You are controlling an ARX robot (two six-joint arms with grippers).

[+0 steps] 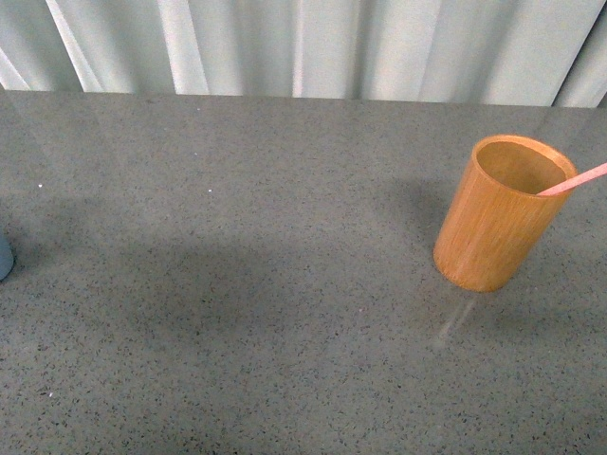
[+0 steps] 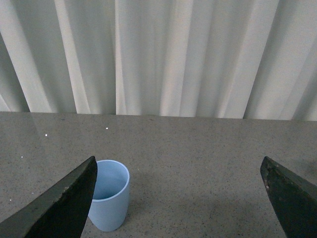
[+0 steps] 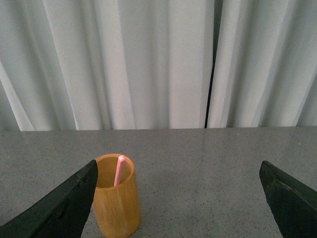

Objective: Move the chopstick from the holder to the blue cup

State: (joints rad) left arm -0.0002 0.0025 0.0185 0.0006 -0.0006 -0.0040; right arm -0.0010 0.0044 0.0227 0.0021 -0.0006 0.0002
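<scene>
The pink chopstick (image 1: pixel 577 179) stands in the brown wooden holder (image 1: pixel 498 223), on the right side of the gray table (image 1: pixel 237 313). In the front view it leans on the rim and its top runs out of the picture. That view shows only a tiny bit of the blue cup (image 1: pixel 4 256), at the far left edge, well apart from the holder.

The left wrist view shows the whole cup standing upright beside one dark finger (image 2: pixel 64 208) of the left gripper (image 2: pixel 178 166). Its fingers are spread wide.

The right wrist view shows the chopstick's rounded top end at the holder's rim. The right gripper (image 3: pixel 178 166) is spread wide too, with the holder near one finger. White curtains (image 1: pixel 303 47) hang behind the table.
</scene>
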